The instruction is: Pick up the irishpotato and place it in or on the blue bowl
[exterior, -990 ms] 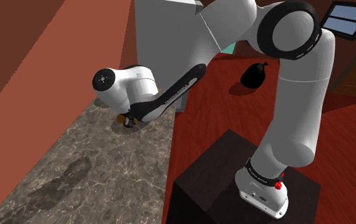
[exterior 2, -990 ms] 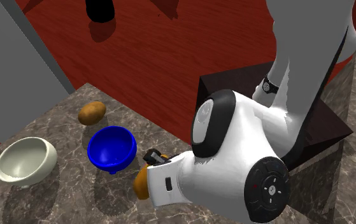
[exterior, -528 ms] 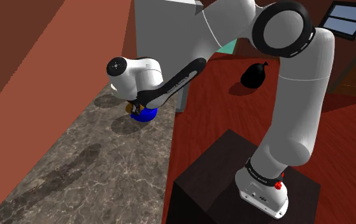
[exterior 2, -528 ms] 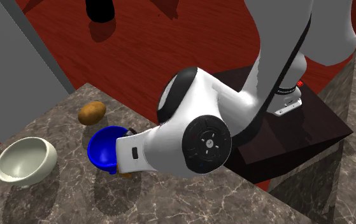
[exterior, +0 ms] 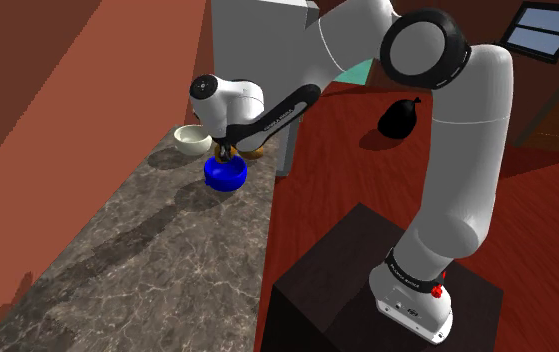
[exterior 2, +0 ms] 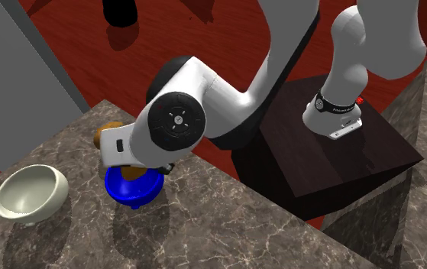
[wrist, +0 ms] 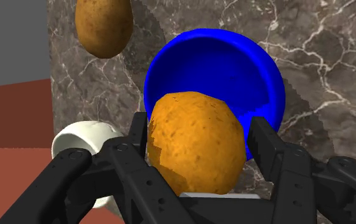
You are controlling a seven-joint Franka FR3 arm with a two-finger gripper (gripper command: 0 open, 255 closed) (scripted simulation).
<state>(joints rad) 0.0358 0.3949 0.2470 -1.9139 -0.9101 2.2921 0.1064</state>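
The jaws are closed on the brownish-orange potato [wrist: 195, 143], gripping it on both flanks. Directly beyond it lies the blue bowl [wrist: 259, 76], so the potato seems to hang above the bowl's opening; in the second exterior view it shows just over the rim. In that view a second potato [exterior 2: 101, 136] lies on the marbled surface [exterior 2: 227, 222] at about eleven o'clock from the blue bowl, and a white bowl [exterior 2: 28, 195] sits at nine o'clock. Judging by this, the pick and the carry are done; lowering and letting go remain.
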